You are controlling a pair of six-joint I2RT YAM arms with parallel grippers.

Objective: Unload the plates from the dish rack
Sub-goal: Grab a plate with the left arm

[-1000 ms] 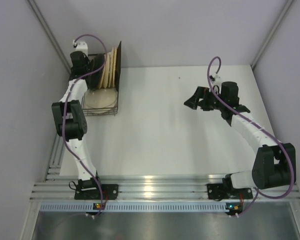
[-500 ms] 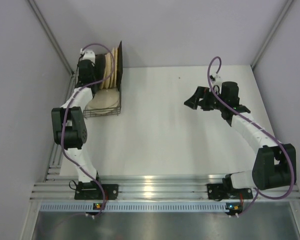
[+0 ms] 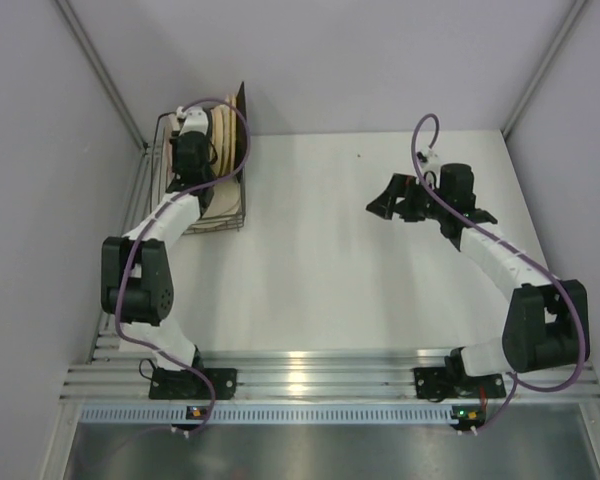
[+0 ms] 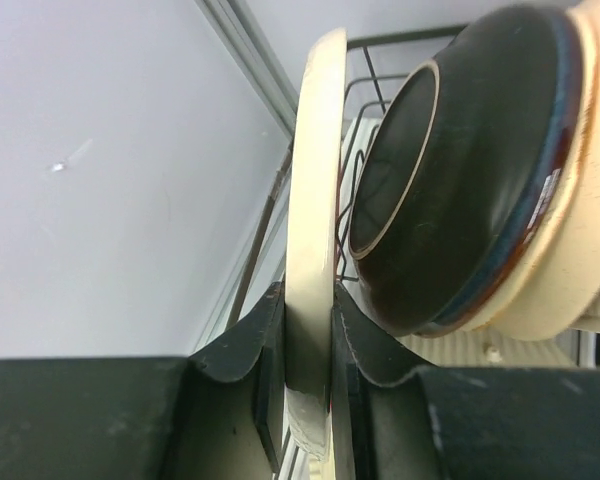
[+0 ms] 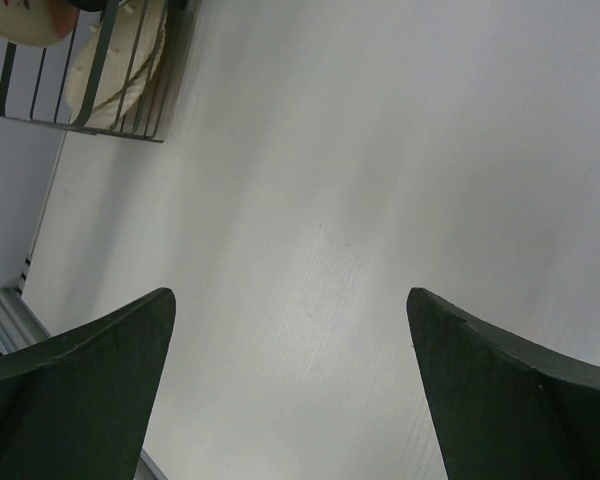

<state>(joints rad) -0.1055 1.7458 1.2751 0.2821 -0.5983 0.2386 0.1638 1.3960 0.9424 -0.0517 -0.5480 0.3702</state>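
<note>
The dark wire dish rack [image 3: 236,205] stands at the table's far left corner. Several plates [image 3: 223,128] stand upright in it, cream and tan ones with a dark one behind. My left gripper [image 3: 192,152] reaches into the rack. In the left wrist view it [image 4: 308,296] is shut on the rim of a cream plate [image 4: 316,180] seen edge-on. A dark plate [image 4: 460,180] with a black outside leans just to its right. My right gripper [image 3: 386,200] is open and empty above the table's middle right, also in its wrist view [image 5: 290,300].
The rack's corner [image 5: 40,120] with a cream plate [image 5: 115,60] behind its wires shows at the top left of the right wrist view. A grey wall and a metal frame post [image 4: 250,50] stand close behind the rack. White table [image 3: 320,260] lies between the arms.
My left arm has swung right from the rack's left side to over the rack, wrist now among the upright plates. The right arm has barely moved.
</note>
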